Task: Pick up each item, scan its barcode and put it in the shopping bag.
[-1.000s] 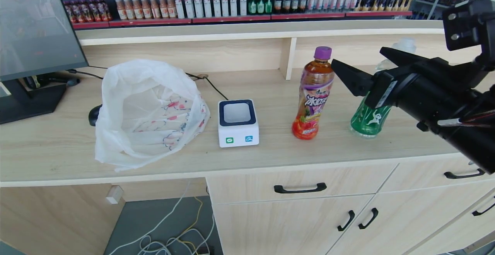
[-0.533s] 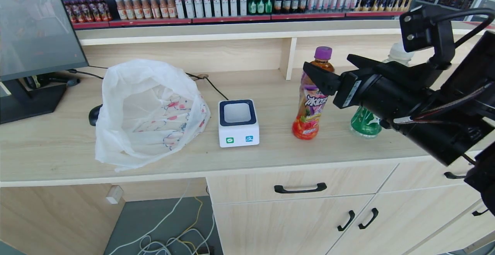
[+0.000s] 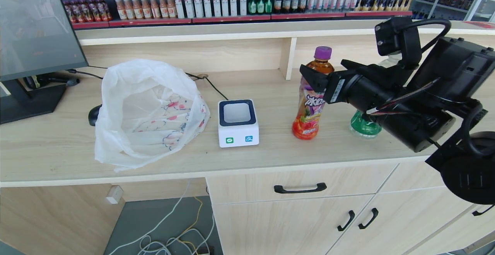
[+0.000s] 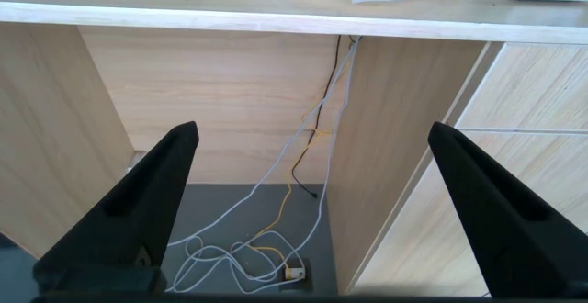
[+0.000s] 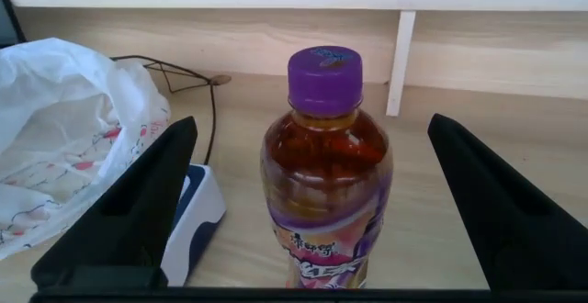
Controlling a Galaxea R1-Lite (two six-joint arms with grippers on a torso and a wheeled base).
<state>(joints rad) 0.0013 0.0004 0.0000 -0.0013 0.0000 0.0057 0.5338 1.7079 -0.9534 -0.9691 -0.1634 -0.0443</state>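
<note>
My right gripper [image 3: 325, 67] is spread wide and holds nothing. It hangs above the counter [image 3: 270, 146] at the shoulder of the purple-capped tea bottle [image 3: 311, 106]. In the right wrist view the bottle [image 5: 323, 170] stands upright, framed in the gap of the gripper [image 5: 310, 127], with neither finger pressed against it. The bottle is right of the counter's middle, about midway between front and back edges. The green bottle [image 3: 363, 125] stands just beside it toward the right end, partly hidden by my arm.

The white barcode scanner [image 3: 237, 122] sits near the counter's middle. The open white shopping bag [image 3: 147, 112] slumps left of it, close but not quite touching. A dark mouse [image 3: 93, 115] lies behind the bag's left side.

My left gripper [image 4: 314, 133] is also wide open and empty. It is below the counter's front edge, facing loose cables [image 4: 276, 239] on the floor.
</note>
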